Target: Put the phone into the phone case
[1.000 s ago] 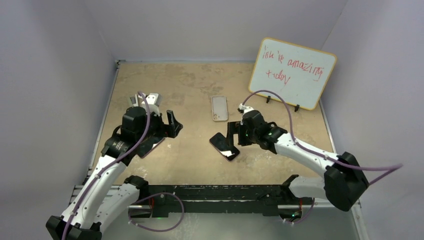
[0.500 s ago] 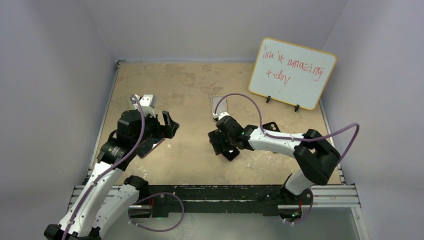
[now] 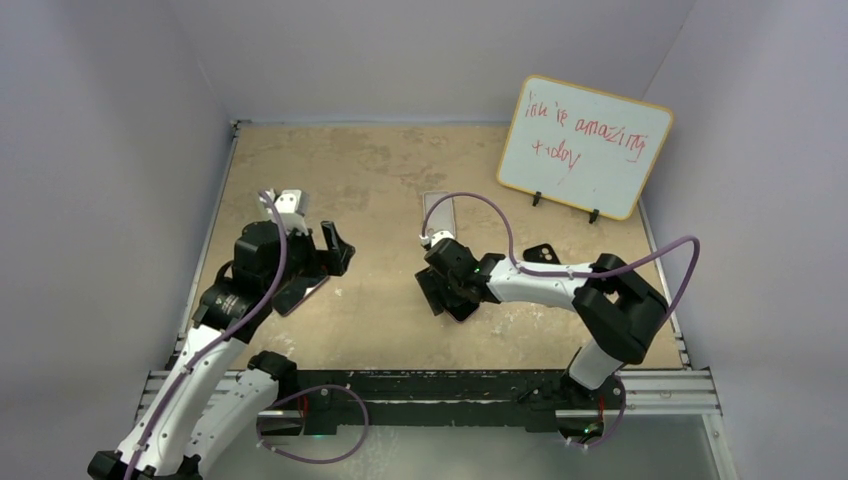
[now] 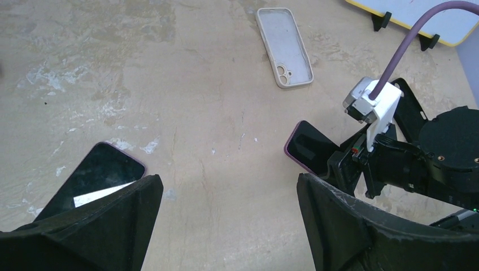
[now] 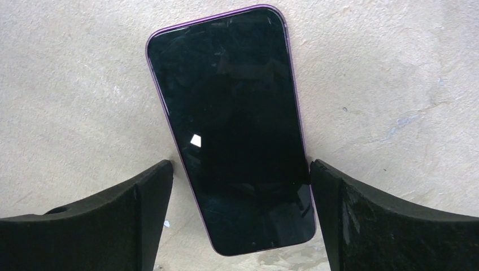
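Observation:
A dark phone with a purple rim (image 5: 231, 127) lies screen up on the tan table. My right gripper (image 5: 240, 169) is open and low over it, one finger on each long side; the right finger looks to touch the rim. In the top view the right gripper (image 3: 447, 288) hides most of this phone. The pale empty phone case (image 4: 284, 46) lies flat further back, also seen in the top view (image 3: 437, 210) partly behind a cable. My left gripper (image 4: 229, 226) is open and empty above bare table, at the left in the top view (image 3: 322, 262).
A second dark phone (image 4: 93, 180) lies by my left gripper's left finger, under the left arm in the top view (image 3: 303, 293). A whiteboard (image 3: 585, 145) with red writing stands at the back right. Grey walls enclose the table (image 3: 370, 170).
My right gripper has swung left and come down over the phone, its arm now stretched across the table. The left arm has shifted only slightly. The case has not moved.

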Action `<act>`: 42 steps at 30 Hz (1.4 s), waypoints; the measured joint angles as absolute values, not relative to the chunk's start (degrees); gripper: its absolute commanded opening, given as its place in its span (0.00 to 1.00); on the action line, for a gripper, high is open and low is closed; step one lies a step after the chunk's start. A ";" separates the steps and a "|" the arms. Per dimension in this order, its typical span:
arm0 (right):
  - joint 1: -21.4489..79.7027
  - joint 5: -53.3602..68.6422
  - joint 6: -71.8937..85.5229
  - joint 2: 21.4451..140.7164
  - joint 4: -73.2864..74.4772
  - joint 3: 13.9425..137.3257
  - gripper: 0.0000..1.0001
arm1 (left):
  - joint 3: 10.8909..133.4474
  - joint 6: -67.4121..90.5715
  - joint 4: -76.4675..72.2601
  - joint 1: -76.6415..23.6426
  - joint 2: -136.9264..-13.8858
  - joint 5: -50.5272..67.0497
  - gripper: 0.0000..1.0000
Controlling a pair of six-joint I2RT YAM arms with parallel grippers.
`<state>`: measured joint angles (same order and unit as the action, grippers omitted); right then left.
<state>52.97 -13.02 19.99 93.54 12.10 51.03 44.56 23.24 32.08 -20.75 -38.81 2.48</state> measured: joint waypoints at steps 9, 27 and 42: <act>53.41 -13.91 22.11 93.38 10.96 50.17 0.66 | 44.56 24.71 32.36 -20.75 -43.22 1.80 0.85; 53.28 -20.93 36.38 79.46 20.80 44.51 0.49 | 46.63 32.12 13.50 -20.91 -72.36 5.80 0.63; 52.82 -23.86 43.05 67.99 26.96 43.72 0.45 | 60.31 34.96 -1.45 -30.52 -103.72 2.68 0.53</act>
<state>52.82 -23.86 43.05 67.99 26.96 43.72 60.31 34.96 -1.45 -30.52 -103.72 2.68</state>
